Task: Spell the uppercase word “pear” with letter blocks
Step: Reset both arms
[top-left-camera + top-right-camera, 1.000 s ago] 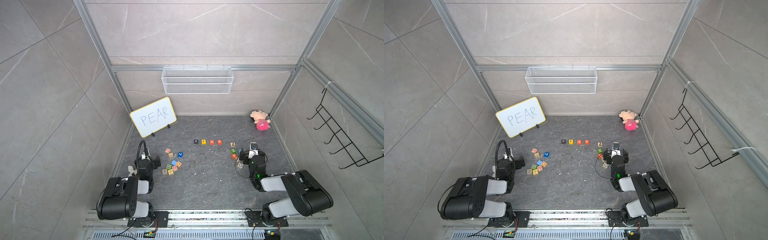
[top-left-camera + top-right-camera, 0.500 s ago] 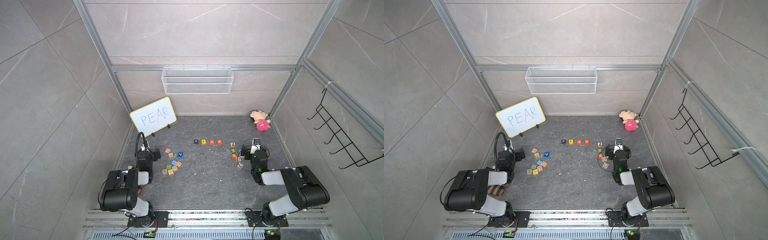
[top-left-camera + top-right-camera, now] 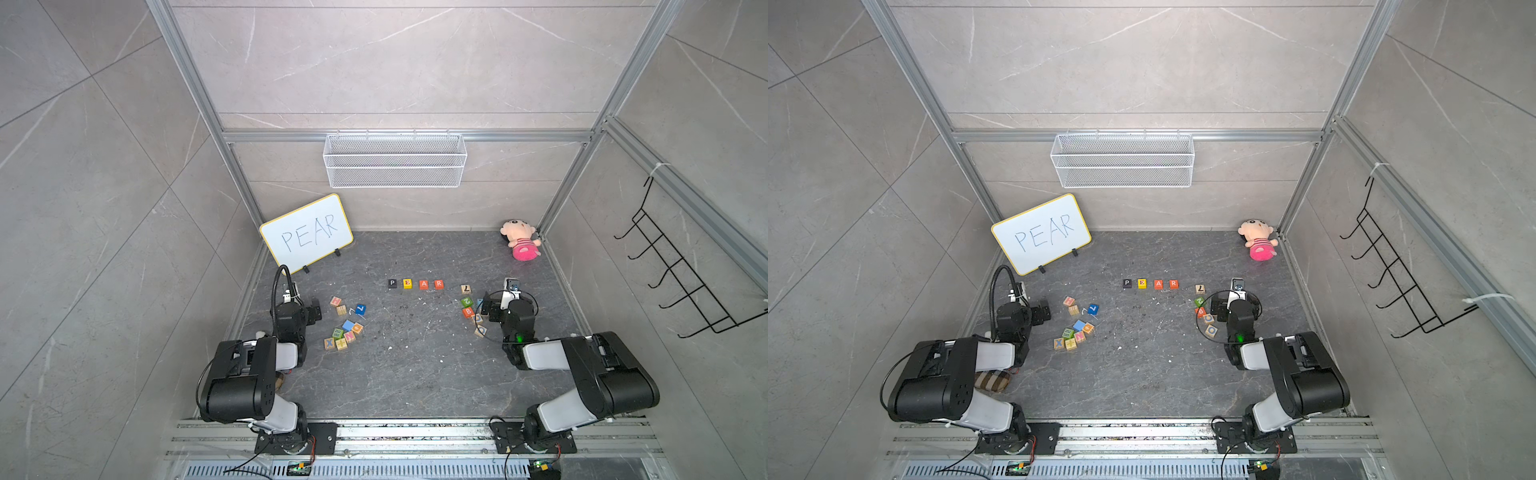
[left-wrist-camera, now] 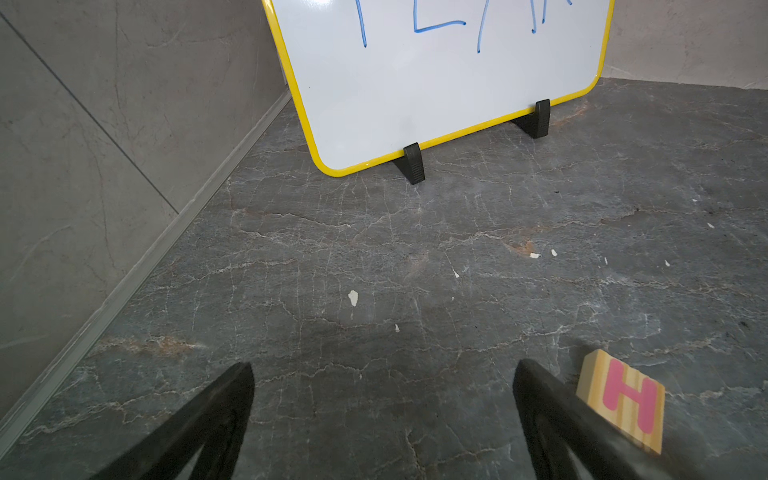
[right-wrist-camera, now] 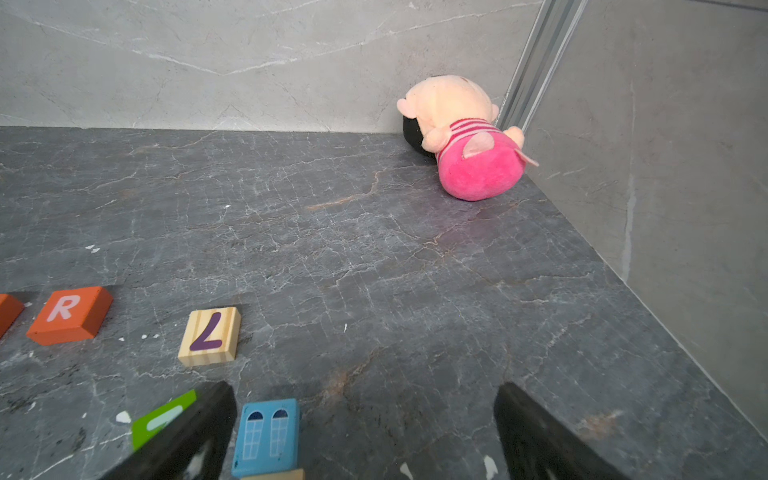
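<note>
The small black wooden P cube (image 3: 392, 283), yellow E cube (image 3: 407, 284), orange-red A cube (image 3: 423, 284) and red-orange R cube (image 3: 439, 284) are lined up mid-floor, spelling PEAR. The black left gripper (image 4: 382, 370) and right gripper (image 5: 365, 390) are both spread wide, nothing pinched.

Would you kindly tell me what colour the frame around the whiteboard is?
Yellow, running round the whiteboard; it shows best in the left wrist view.
</note>
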Robot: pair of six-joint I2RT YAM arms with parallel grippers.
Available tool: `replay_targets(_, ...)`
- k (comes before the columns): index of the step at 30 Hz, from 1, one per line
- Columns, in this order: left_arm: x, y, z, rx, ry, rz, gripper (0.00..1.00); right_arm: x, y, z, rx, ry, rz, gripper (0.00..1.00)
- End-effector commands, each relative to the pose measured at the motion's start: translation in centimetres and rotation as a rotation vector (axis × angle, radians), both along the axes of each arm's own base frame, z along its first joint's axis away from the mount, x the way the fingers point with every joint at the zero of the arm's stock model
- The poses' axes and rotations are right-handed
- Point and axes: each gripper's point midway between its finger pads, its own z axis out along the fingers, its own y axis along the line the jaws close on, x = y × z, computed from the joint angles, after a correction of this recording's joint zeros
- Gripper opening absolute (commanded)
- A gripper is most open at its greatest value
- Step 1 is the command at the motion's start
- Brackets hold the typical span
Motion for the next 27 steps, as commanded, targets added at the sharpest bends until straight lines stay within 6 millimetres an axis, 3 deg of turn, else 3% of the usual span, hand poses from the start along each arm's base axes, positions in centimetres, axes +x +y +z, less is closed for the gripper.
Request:
replay_targets(1,0.5,0.4,1.2,-0.003,-0.046,0.024,1.0,0.3,0.2,0.4,0.019,-0.01,0.005,0.99)
replay_targets(8,-0.4,0.1,1.6,0.0,-0.102,0.008,1.0,0.3,0.2,0.4,0.018,-0.009,0.005,0.99)
replay_targets(13,-1.2,-1.7,2.1,0.006,-0.159,-0.105,1.0,0.3,0.2,0.4,0.018,-0.011,0.004,0.99)
replay_targets(18,0.9,-0.5,1.1,-0.008,-0.03,-0.032,1.0,0.3,0.2,0.4,0.017,-0.01,0.005,0.99)
replay_targets(27,0.8,-0.7,1.1,-0.005,-0.037,-0.046,1.0,0.3,0.2,0.4,0.016,-0.01,0.005,0.99)
